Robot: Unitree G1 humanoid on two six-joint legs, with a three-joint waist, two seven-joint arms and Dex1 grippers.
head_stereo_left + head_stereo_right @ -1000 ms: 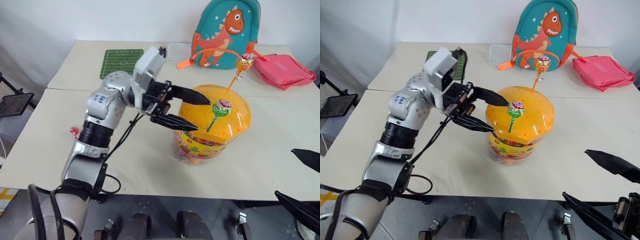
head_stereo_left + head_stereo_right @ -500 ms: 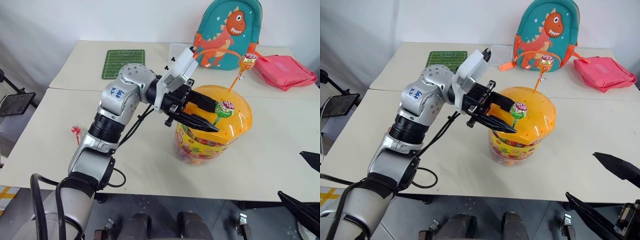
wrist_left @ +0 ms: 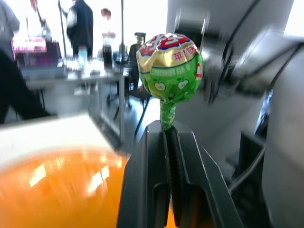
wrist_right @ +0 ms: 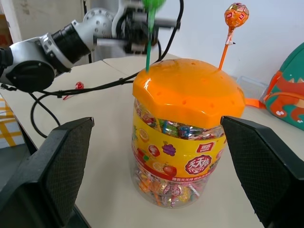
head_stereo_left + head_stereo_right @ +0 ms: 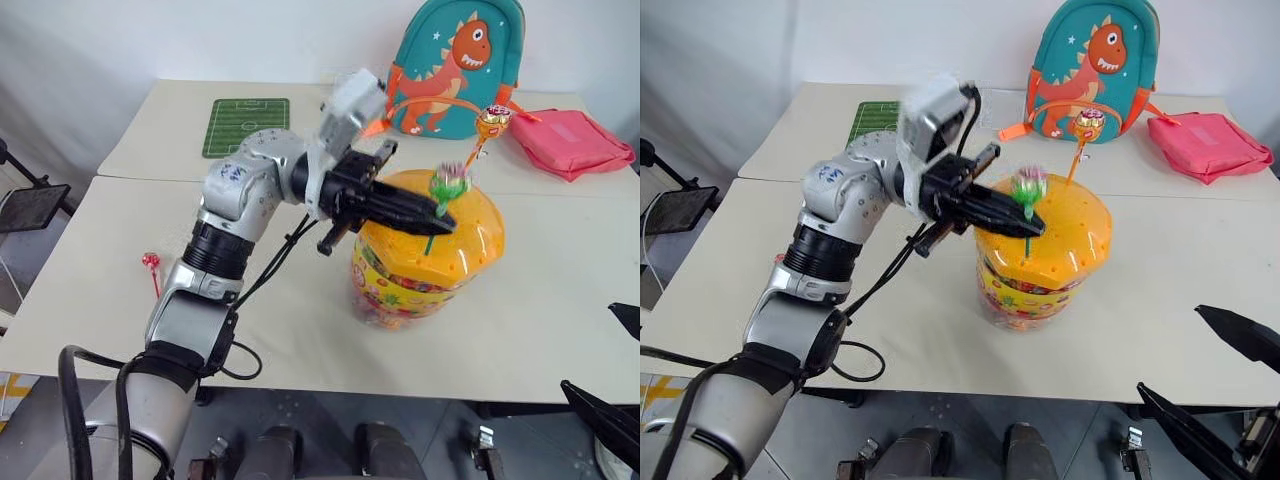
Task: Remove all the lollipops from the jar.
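The jar [image 5: 425, 262] stands on the table, clear with a candy-print body and a holed orange lid [image 4: 187, 88]. My left gripper [image 5: 438, 215] reaches over the lid, shut on the stick of the green lollipop [image 3: 169, 66], whose head stands above the fingertips [image 3: 183, 142]. The stick's lower end reaches the lid. An orange lollipop [image 5: 491, 122] stands upright in the lid's far side. A red lollipop [image 5: 151, 263] lies on the table left of my arm. My right gripper [image 5: 1210, 375] hangs open off the table's near right edge, facing the jar.
A teal dinosaur backpack [image 5: 455, 62] and a pink pouch [image 5: 566, 141] sit at the back right. A green football-pitch mat [image 5: 246, 125] lies at the back left. Two tables meet along a seam [image 5: 130, 181] behind the jar.
My left gripper has shut on the green lollipop's stick and risen a little, lifting the lollipop's head higher above the lid. The right gripper has shifted a little to the right.
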